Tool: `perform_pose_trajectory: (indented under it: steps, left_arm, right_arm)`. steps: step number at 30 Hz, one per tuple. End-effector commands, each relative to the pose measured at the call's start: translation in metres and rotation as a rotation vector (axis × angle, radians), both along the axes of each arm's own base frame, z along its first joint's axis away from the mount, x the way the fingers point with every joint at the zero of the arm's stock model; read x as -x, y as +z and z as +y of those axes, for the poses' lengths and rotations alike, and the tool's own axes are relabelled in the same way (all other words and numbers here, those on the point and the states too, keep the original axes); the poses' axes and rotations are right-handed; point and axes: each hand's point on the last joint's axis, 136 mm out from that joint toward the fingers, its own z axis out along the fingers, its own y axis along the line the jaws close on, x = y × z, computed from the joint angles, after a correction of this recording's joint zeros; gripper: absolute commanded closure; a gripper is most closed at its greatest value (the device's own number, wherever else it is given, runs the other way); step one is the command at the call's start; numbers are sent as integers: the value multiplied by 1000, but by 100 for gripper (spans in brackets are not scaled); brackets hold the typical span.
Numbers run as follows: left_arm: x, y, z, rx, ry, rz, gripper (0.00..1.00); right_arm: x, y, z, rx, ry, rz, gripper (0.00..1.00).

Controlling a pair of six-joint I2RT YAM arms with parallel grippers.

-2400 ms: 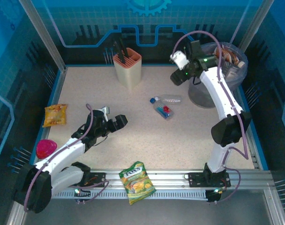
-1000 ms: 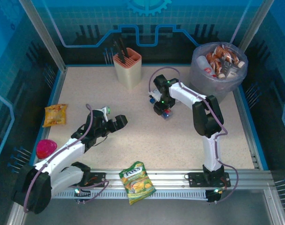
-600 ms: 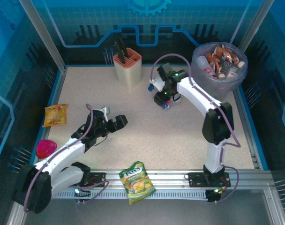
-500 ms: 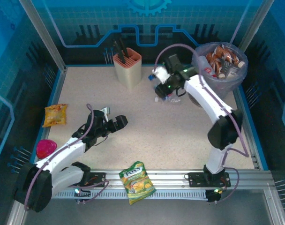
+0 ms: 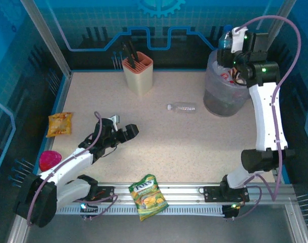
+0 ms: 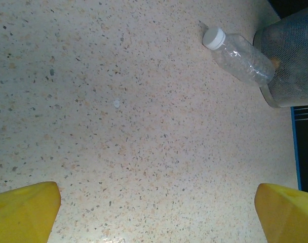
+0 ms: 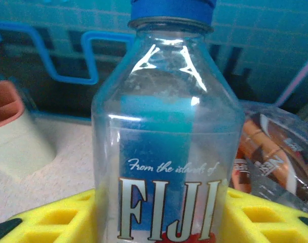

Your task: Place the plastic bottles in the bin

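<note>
— Up off the middle of the bench (image 5: pixel 194 147) goes the right arm. Half a second back it was low over the surface, and now it stands high at the bin (image 5: pixel 222 98), carrying the Fiji bottle (image 7: pixel 166 126).

— How is the bottle held?

— Upright, blue cap on top, pinched across its lower body between the yellow right fingers (image 7: pixel 58 217). Behind it the wrist camera catches brown-labelled bottles (image 7: pixel 265 152) already lying in the lavender liner.

— Which step is this?

— I'd say the carry is ending and the drop comes next. From above, the bottle sits at the bin's far rim, but I cannot tell whether it is fully over the opening.

— What does the next move call for?

— Probably bringing it squarely over the mouth, then spreading the fingers so it falls among the others and not against the rim.

— Anything left on the bench?

— One clear bottle (image 5: pixel 182 107) with a white cap lies on its side just beside the bin, on the utensil holder's (image 5: pixel 138 73) side. The left fingers (image 6: pixel 22 212) are spread wide, holding nothing, low over bare bench and well short of it.

— So it's nearly done?

— By my judgement, one more pick after this drop.
</note>
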Motion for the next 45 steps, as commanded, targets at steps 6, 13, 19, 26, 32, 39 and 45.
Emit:
perform_pose_trajectory:
  steps: [6,13,19,26,32,39,45]
  left_arm:
    - [-2,16,-1,14,-20,-34,1]
    - [0,16,0,11,-16,-33,1]
    - [-1,16,-1,14,-20,-27,1]
    - [0,16,-1,15,-20,-28,1]
    - [0,15,-1,12,-19,-26,1]
    - [0,14,-1,15,-21,-22,1]
    - [1,16,0,9,-17,-30,1]
  right_arm:
    - [-62,-30,-46,-162,-186,50,44]
    - [-76,-72,-38,-302,-174,152,39]
    - [-76,-84,-41,-431,-190,141,30]
    - [-70,-72,-44,-384,-179,108,12]
    - [-67,-56,-46,-276,-161,59,21]
    - [-78,-89,-43,-212,-146,157,34]
    - [-84,-124,-32,-262,-112,234,43]
